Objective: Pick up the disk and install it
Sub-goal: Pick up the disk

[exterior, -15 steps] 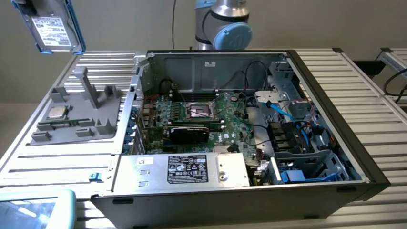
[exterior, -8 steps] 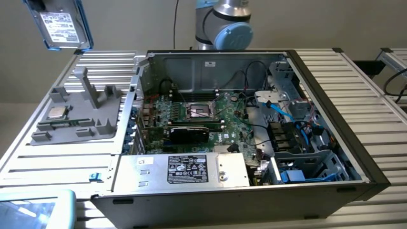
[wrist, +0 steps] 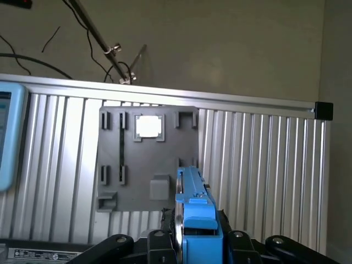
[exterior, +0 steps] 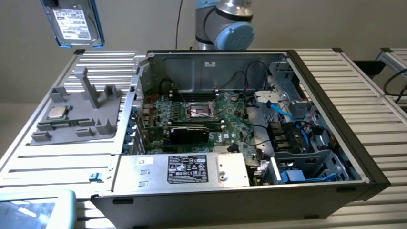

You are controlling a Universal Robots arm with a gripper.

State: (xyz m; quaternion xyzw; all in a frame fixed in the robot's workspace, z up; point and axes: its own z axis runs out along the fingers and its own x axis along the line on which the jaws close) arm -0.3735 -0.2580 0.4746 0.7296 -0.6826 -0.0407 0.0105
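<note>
The disk (exterior: 71,21), a silver-grey drive with a white label in a bright blue frame, hangs high in the air at the exterior view's far left, above the back corner of the slatted table. In the wrist view I see the disk (wrist: 192,206) edge-on, blue frame outward, with my gripper (wrist: 195,242) shut on it, one black finger (wrist: 159,242) on each side. The open computer case (exterior: 330,143) fills the middle of the exterior view.
Below the disk sits a grey fixture plate (exterior: 79,112) holding a small silver processor chip (exterior: 57,113). Inside the case are the motherboard (exterior: 203,114), a grey box with a black label (exterior: 188,169) and a drive cage with blue cables (exterior: 305,164). The arm's base (exterior: 226,24) stands behind the case.
</note>
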